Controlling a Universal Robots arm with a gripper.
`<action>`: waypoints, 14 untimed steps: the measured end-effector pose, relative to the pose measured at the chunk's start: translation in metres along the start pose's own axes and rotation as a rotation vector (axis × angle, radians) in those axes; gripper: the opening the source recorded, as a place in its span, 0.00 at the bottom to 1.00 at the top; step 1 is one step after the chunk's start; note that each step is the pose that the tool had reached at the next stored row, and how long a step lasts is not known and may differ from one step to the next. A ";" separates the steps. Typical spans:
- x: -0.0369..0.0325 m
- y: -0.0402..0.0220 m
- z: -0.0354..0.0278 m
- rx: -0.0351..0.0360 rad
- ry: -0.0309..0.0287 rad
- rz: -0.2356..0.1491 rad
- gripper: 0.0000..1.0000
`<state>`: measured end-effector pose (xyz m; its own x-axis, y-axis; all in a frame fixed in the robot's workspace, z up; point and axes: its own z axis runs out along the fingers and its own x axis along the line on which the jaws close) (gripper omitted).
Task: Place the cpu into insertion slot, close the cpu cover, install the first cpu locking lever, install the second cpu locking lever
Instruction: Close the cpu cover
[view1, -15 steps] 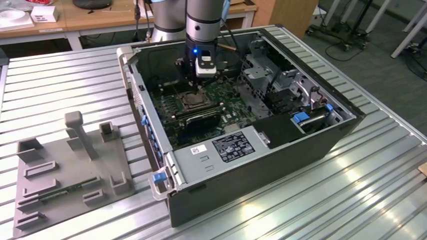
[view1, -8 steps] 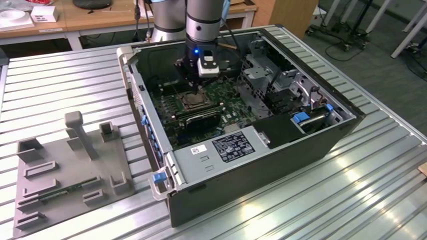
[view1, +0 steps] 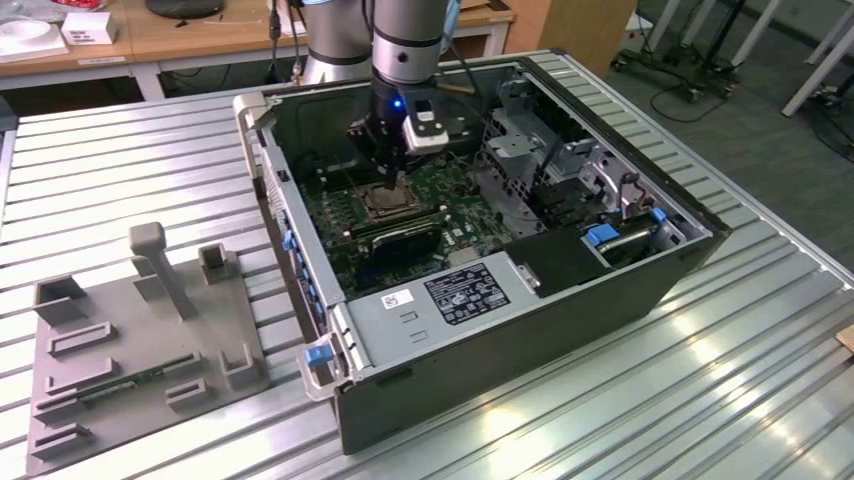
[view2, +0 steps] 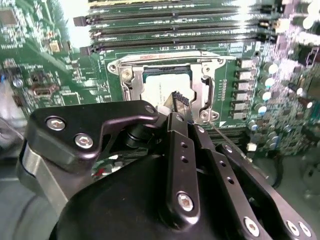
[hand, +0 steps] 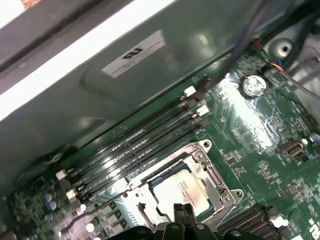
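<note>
Jaws: together, clamped on nothing; they hang low inside the computer case (view1: 534, 330), directly over the socket.
Fingertips (hand: 178, 210): side by side with no visible gap, at the near edge of the chip; whether they touch it I cannot tell.
Cpu (hand: 177, 187): seated in the insertion slot (view1: 374, 208), tan-silver top showing in both wrist views.
Cpu cover (hand: 216, 186): lying flat around the chip, which shows through its window.
Memory slots (hand: 140, 145): long, dark, just beside the socket.
Counter (view1: 747, 380): ribbed metal, carrying the open case.
Grey fixture (view1: 134, 340): on the counter, at the exterior view's left, well apart from the case.
</note>
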<state>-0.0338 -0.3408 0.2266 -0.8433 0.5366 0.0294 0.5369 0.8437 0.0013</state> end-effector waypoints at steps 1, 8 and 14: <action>0.0000 0.0000 0.0000 0.0006 0.0001 -0.018 0.11; 0.0000 0.0000 0.0000 0.0043 0.0002 -0.145 0.11; 0.0000 0.0000 0.0000 0.0051 0.0002 -0.170 0.11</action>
<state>-0.0338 -0.3409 0.2266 -0.9219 0.3864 0.0294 0.3866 0.9223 0.0012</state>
